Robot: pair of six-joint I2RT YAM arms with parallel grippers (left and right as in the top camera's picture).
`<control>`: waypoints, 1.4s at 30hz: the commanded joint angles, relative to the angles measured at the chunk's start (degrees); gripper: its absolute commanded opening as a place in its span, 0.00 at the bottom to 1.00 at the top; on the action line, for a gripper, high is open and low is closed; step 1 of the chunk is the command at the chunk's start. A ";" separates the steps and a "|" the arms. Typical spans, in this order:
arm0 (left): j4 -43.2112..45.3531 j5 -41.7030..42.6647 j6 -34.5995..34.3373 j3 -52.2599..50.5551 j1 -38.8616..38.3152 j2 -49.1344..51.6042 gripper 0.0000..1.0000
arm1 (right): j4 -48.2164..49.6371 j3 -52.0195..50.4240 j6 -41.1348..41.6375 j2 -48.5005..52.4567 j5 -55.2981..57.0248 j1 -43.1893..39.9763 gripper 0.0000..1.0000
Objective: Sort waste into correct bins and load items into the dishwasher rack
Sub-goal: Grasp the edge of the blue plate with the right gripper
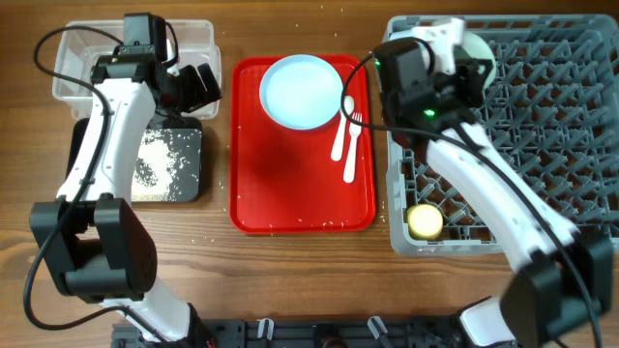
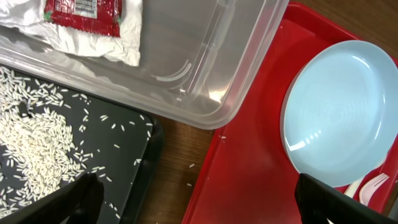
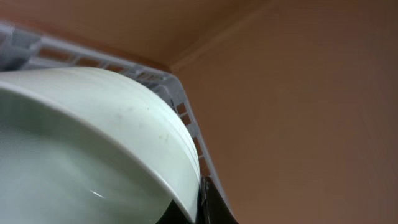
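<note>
My left gripper (image 1: 198,85) (image 2: 199,202) is open and empty, over the gap between the black tray (image 1: 189,188) (image 2: 140,155) and the red tray. The black tray holds white rice grains (image 1: 155,159) (image 2: 31,143). The clear tub (image 1: 73,58) (image 2: 205,68) holds a white napkin (image 2: 93,40) and a red wrapper (image 2: 84,12). A pale blue plate (image 1: 302,90) (image 2: 339,115), a white spoon (image 1: 340,135) and a white fork (image 1: 352,145) (image 2: 372,185) lie on the red tray. My right gripper (image 1: 462,60) (image 3: 198,208) is shut on the rim of a white bowl (image 1: 479,50) (image 3: 93,137) at the dishwasher rack's (image 1: 542,126) far left corner. A yellow cup (image 1: 424,221) sits in the rack's near left corner.
The flat red serving tray (image 1: 290,184) (image 2: 249,180) lies in the middle between the bins and the rack. Stray rice grains dot the wooden table (image 1: 213,251). The right arm's links cross over the rack's left side.
</note>
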 commanded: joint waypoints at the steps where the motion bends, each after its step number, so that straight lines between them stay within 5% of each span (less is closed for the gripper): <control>1: 0.02 -0.50 -0.09 0.66 0.17 -1.20 1.00 | 2.73 0.33 -14.10 6.64 3.72 0.13 0.03; 15: 0.02 -0.52 -0.07 0.66 0.17 -1.20 1.00 | -4.92 0.26 -14.62 13.22 -5.70 7.89 0.05; 17: 0.02 -0.50 -0.09 0.66 0.17 -1.20 1.00 | -4.90 0.26 -14.60 13.22 -10.78 10.25 0.50; 18: 0.02 -0.50 -0.09 0.66 0.15 -1.20 1.00 | -4.83 0.26 -14.49 13.20 -11.13 10.78 0.61; 25: 0.02 -0.50 -0.09 0.66 0.17 -1.20 1.00 | -2.82 1.64 -3.54 8.22 -15.45 11.61 0.82; 28: 0.02 -0.50 -0.09 0.66 0.15 -1.20 1.00 | 0.31 2.49 4.00 -1.66 -39.43 11.54 1.00; 30: 0.02 -0.50 -0.09 0.66 0.17 -1.20 1.00 | -1.36 2.43 5.90 -6.60 -62.45 11.52 1.00; 33: 0.02 -0.52 -0.09 0.66 0.17 -1.18 1.00 | 0.37 1.81 13.68 -4.42 -72.43 9.70 1.00; 42: 0.02 -0.50 -0.09 0.66 0.17 -1.20 1.00 | -1.92 1.84 19.15 8.37 -77.57 -2.40 0.99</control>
